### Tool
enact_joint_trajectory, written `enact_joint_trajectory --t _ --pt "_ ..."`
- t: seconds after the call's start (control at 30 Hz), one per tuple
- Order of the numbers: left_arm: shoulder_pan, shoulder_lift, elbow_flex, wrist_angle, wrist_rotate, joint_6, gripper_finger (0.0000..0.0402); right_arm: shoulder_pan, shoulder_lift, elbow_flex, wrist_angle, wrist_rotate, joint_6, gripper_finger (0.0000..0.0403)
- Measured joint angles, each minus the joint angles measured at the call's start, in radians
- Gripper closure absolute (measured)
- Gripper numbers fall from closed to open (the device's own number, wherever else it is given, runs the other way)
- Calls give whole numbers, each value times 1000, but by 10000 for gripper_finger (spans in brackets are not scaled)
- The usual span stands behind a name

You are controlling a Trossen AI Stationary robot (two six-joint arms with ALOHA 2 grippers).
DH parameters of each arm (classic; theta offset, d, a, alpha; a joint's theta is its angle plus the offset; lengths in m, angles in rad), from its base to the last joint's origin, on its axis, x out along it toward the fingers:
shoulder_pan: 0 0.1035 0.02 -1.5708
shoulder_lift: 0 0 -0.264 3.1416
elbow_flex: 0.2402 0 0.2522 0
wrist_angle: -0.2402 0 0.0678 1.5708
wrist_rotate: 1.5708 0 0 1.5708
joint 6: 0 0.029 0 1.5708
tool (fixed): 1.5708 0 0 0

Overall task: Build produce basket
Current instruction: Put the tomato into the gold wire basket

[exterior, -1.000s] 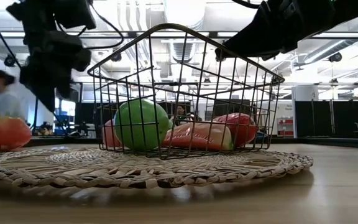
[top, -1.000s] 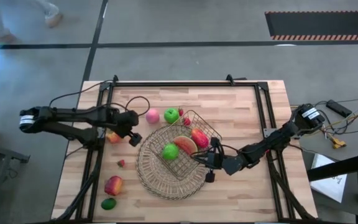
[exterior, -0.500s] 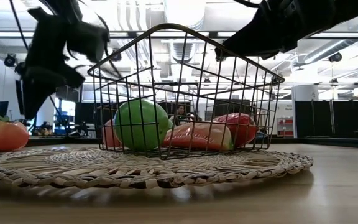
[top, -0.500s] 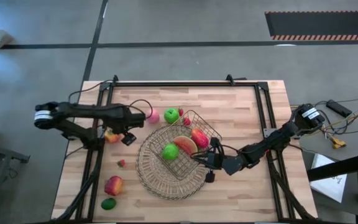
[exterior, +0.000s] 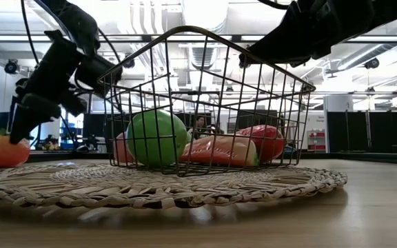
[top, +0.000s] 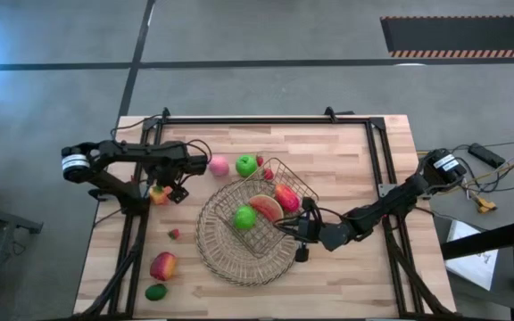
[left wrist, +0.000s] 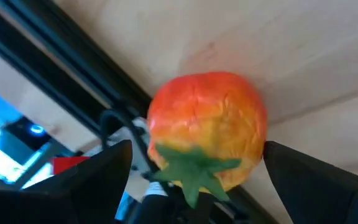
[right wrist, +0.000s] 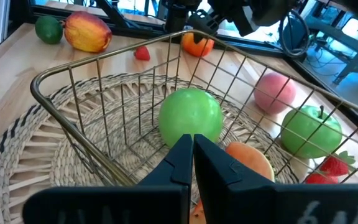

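The dark wire basket (top: 266, 207) stands on the round woven mat (top: 226, 259). It holds a green apple (top: 244, 217), a watermelon slice (top: 266, 208) and a red mango (top: 286, 197). My right gripper (top: 294, 228) is shut and empty over the basket's rim. My left gripper (top: 171, 188) is open at the table's left, its fingers on either side of a red-orange apple (left wrist: 207, 127) that lies on the table; I see no touch. A pink peach (top: 219, 166), a second green apple (top: 246, 165) and strawberries (top: 266, 174) lie beyond the basket. My right gripper reaches over the basket's top rim wire (right wrist: 114, 163) with its two shut fingers (right wrist: 191, 152), at the basket's near right side, and holds nothing. It comes nearly level from the table's right side. The basket stands on the mat.
A red-yellow fruit (top: 162, 265), a lime (top: 155, 292) and a strawberry (top: 174, 234) lie at the near left. Dark frame rails (top: 141, 223) run along the table's left, far and right sides. A rail lies close behind the red-orange apple.
My left gripper has gone toward the table's left edge and down, away from the basket, and now stands over the red-orange apple. The basket, the fruit and my right gripper have kept still.
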Motion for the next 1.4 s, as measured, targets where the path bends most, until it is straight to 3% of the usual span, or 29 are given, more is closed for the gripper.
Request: enact_joint_trajectory --t 0.5,0.83,1.2,1.4 --pt "29 1 -61 71 23 57 56 3 0 -3 -14 -49 31 394" --pt "29 2 -70 107 -27 74 57 13 0 -3 -14 -49 23 394" --pt "-12 1 -9 96 5 81 108 53 -18 -3 -20 -38 -2 394" --pt "-140 -2 132 24 17 46 111 145 -78 -3 -86 107 -4 394"
